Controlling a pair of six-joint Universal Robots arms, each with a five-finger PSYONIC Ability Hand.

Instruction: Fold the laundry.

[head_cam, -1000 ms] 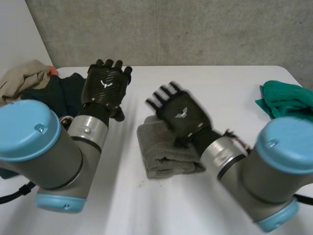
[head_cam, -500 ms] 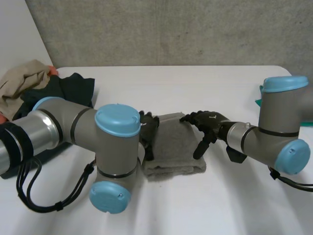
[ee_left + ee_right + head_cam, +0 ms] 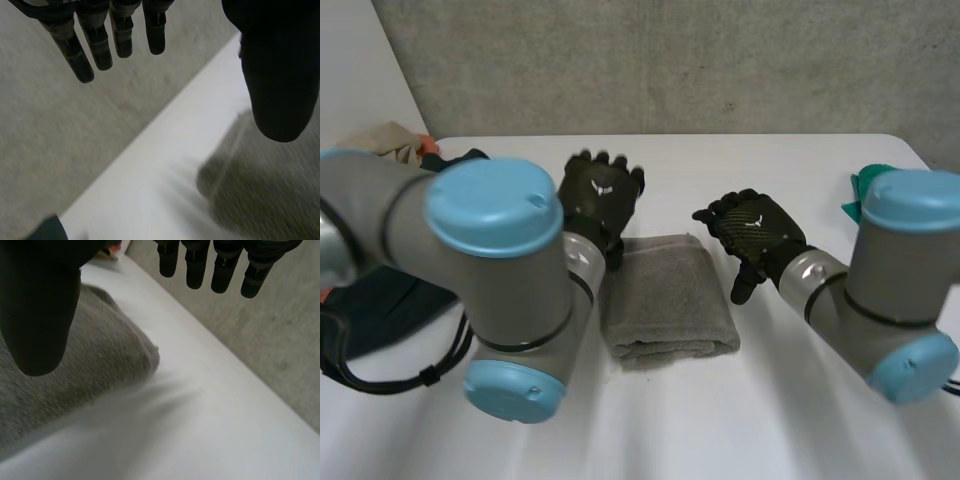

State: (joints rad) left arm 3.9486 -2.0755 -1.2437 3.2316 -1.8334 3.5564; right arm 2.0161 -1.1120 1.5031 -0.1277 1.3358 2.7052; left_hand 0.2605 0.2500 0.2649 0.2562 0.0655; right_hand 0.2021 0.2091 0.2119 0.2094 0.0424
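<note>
The folded grey towel (image 3: 665, 300) lies mid-table. Just beyond it, our left hand (image 3: 601, 196) and right hand (image 3: 756, 233) flank its far corners, fingers straight, holding nothing. We advise squaring its edges before reaching for the far laundry pile (image 3: 375, 137).

This looks like a robotics lab or test room. A bare grey concrete wall (image 3: 670, 60) stands behind a plain white table (image 3: 650, 430), with the robot's left arm (image 3: 470, 250) and right arm (image 3: 890, 290) reaching over it.
</note>
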